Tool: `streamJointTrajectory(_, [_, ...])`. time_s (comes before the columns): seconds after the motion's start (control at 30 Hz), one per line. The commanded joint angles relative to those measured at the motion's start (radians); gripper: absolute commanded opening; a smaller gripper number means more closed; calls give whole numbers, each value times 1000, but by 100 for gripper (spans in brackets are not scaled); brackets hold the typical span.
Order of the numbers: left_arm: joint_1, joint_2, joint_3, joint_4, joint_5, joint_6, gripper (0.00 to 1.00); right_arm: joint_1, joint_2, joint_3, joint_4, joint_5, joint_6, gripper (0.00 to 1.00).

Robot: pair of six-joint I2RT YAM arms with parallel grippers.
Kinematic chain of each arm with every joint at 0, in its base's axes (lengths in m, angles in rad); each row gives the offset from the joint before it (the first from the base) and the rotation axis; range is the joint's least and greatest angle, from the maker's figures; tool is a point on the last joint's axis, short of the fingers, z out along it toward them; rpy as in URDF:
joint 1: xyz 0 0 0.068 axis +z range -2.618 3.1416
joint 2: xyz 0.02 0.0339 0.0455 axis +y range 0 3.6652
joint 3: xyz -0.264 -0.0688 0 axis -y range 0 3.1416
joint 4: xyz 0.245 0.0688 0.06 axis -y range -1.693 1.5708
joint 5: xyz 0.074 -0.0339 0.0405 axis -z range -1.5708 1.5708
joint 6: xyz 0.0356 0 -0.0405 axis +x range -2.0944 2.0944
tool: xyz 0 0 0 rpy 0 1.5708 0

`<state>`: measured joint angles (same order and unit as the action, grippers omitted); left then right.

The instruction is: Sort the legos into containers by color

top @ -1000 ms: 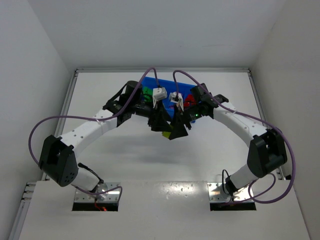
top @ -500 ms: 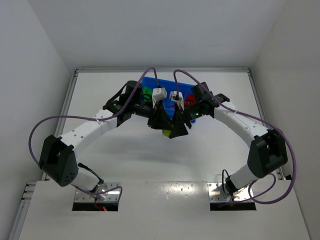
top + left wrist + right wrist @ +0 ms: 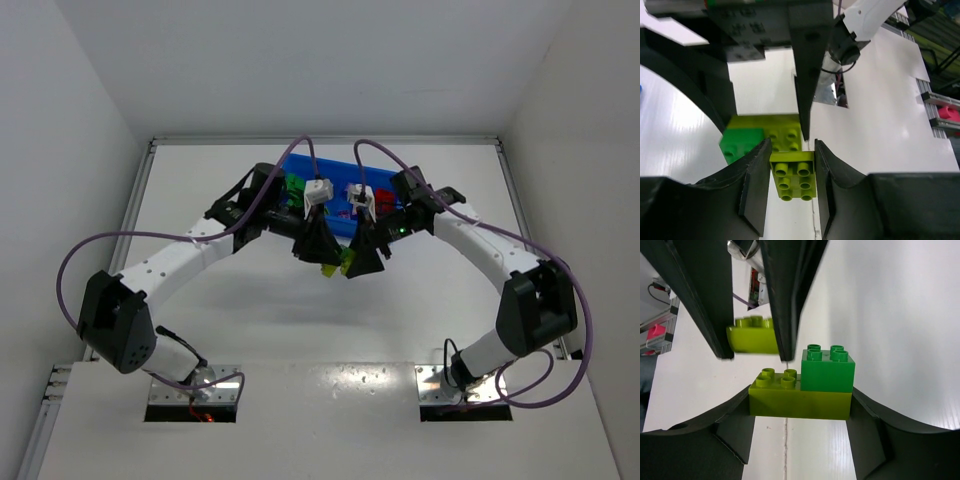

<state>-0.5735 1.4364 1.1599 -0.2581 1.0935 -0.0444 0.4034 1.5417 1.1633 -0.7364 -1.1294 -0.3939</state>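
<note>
Left gripper (image 3: 791,159): jaws are clamping a small brick (image 3: 792,176) – yellow-green, six studs facing the wrist camera.
Right gripper (image 3: 801,412): jaws are clamping a long brick (image 3: 785,404), yellow-green, by its two ends.
Green brick (image 3: 827,372): is sitting studded onto one half of the long brick; the other half's studs are showing bare.
Gap: the small brick is hanging just beside the long brick, a sliver of white table (image 3: 890,300) showing between them in the right wrist view – not touching.
Position: both grippers are meeting nose to nose at mid-table, fingers pointing nearly level, just in front of the tray's near edge.
Tray (image 3: 335,175): blue, is lying at the far middle of the table, partly hidden by the wrists; green pieces are showing in a left compartment, red ones in a right compartment.
Other compartments: cannot tell the contents.
</note>
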Motion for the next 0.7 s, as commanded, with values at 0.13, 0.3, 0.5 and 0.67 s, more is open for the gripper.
streamJointTrajectory(0.13, [6, -51, 57, -121, -13, 107, 0, -26, -40, -20, -112, -24, -138, 8])
streamJointTrajectory(0.3, [26, -31, 86, -130, -176, 144, 0, -83, -110, -82, -138, 64, -190, 8])
streamJointTrajectory(0.5, [46, 68, 159, 63, -552, 23, 0, -149, -232, -145, -95, 177, -175, 8])
streamJointTrajectory(0.67, [73, 355, 380, 74, -682, -17, 0, -184, -293, -178, -51, 195, -135, 8])
